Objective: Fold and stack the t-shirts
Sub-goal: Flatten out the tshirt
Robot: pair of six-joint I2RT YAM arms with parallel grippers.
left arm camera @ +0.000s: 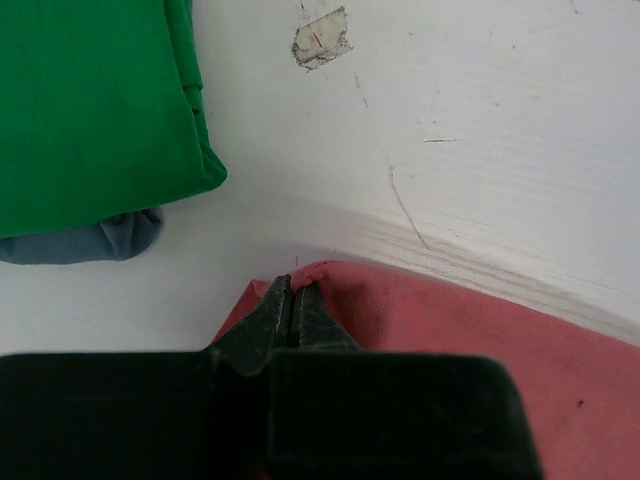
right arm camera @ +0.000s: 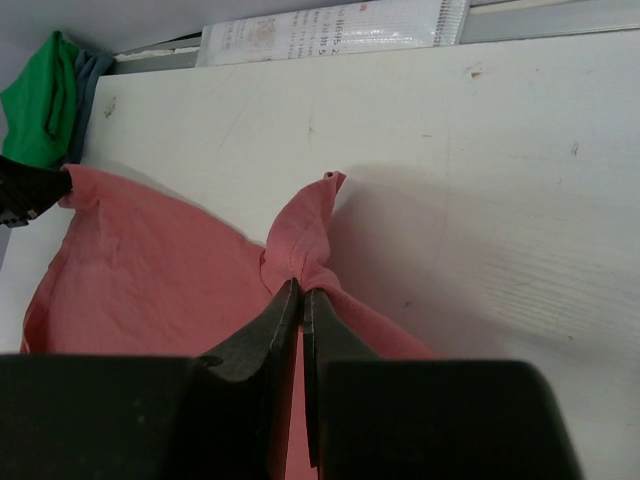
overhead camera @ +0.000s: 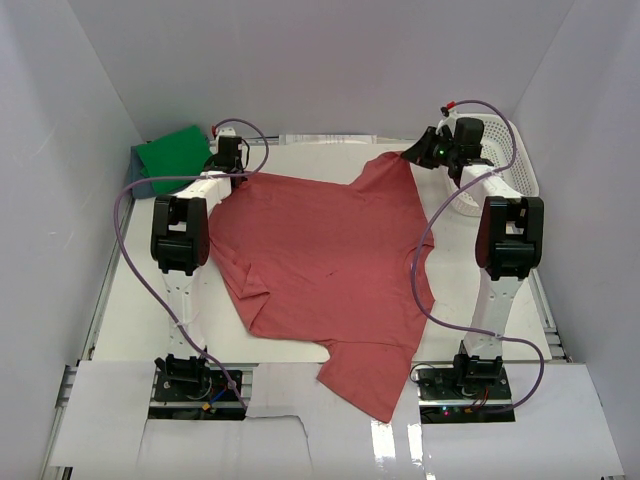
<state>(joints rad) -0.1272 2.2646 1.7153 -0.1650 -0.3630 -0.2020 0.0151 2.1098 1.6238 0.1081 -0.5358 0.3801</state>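
Note:
A brick-red t-shirt (overhead camera: 320, 260) lies spread over the table, one end hanging past the near edge. My left gripper (overhead camera: 232, 172) is shut on its far left corner; in the left wrist view the left gripper (left arm camera: 291, 285) pinches the red hem (left arm camera: 330, 270). My right gripper (overhead camera: 412, 155) is shut on the far right corner, lifted a little; the right gripper (right arm camera: 301, 290) clamps a bunched peak of red cloth (right arm camera: 305, 235). A folded green t-shirt (overhead camera: 172, 155) lies at the far left on a blue-grey t-shirt (left arm camera: 90, 242).
A white lattice basket (overhead camera: 520, 165) stands at the far right beside the right arm. White walls close in the table on the left, back and right. A taped paper strip (right arm camera: 330, 28) runs along the back edge.

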